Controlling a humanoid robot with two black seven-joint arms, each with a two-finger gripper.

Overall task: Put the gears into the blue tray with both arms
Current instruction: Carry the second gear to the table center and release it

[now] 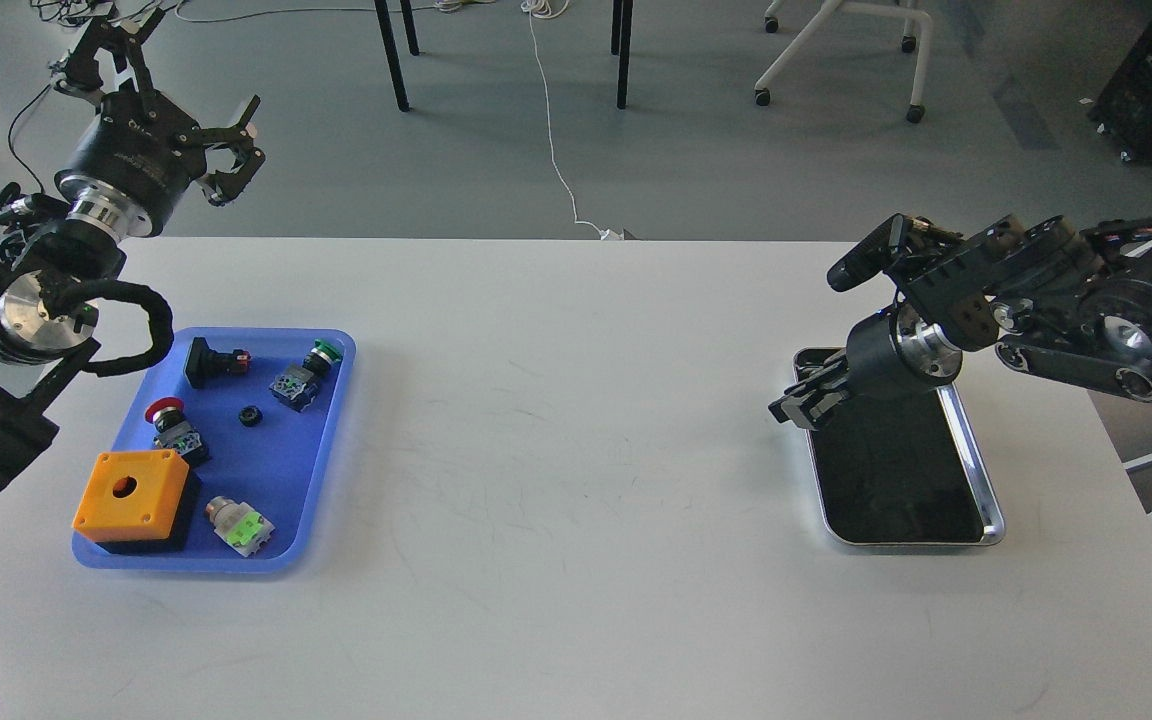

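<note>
Head view: I'm seeing one gear (251,416) lying in the blue tray (331,440) among the buttons; the second I can't find. My left gripper (226,150) is hanging spread wide above the table's far edge. My right gripper (804,398) is dipping at the steel tray's (976,470) rim; its gap I cannot tell. A blind pinch there risks missing or flicking a gear away.

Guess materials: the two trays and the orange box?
Flat blue rectangular tray: likely plastic, matte, uniform colour, soft rounded rim. Shiny rectangular metal tray: probably steel, bright mirror-like rim, dark bottom. Orange square box with a round hole: looks like moulded plastic, matte, on a black base.
</note>
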